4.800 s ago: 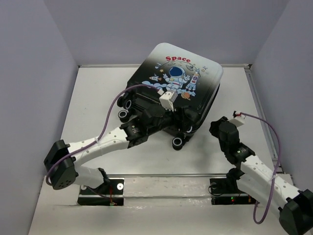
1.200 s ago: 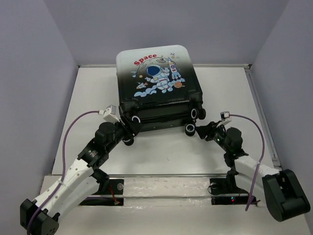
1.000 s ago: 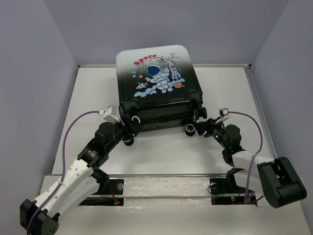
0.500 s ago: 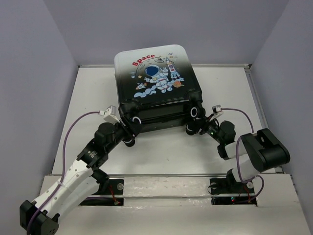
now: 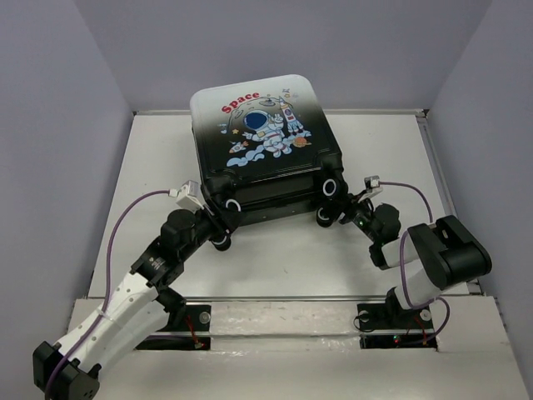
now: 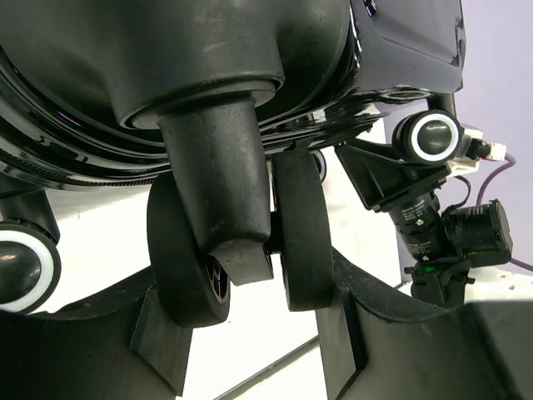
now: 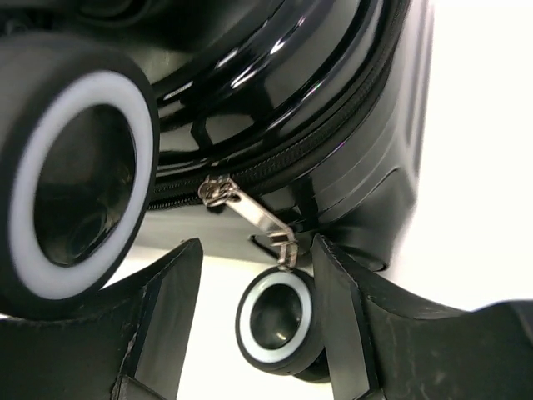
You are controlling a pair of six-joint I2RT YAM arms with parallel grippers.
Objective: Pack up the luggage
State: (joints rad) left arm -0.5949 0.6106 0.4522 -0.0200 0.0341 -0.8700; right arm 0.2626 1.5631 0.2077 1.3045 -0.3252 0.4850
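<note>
The luggage point(image 5: 258, 137) lies shut at the back middle of the table, astronaut shell up, wheels toward me. My left gripper point(image 5: 220, 232) is at its near-left corner. In the left wrist view point(image 6: 244, 283) its fingers press both sides of a black twin wheel point(image 6: 241, 250). My right gripper point(image 5: 348, 210) is at the near-right corner, open. In the right wrist view point(image 7: 254, 250) the metal zipper pull point(image 7: 258, 218) hangs between the fingertips, close to the right finger point(image 7: 350, 317). A white-rimmed wheel point(image 7: 275, 321) shows behind it.
White table point(image 5: 275, 250) with grey walls on three sides. A metal rail point(image 5: 283, 298) and both arm bases run along the near edge. The right arm's elbow point(image 5: 445, 258) stands raised at the near right. A large white-rimmed wheel point(image 7: 71, 183) fills the right wrist view's left side.
My right gripper has moved forward to the luggage's near-right wheels and zipper, its elbow swinging up. The luggage has shifted slightly left. The left gripper stays on the wheel.
</note>
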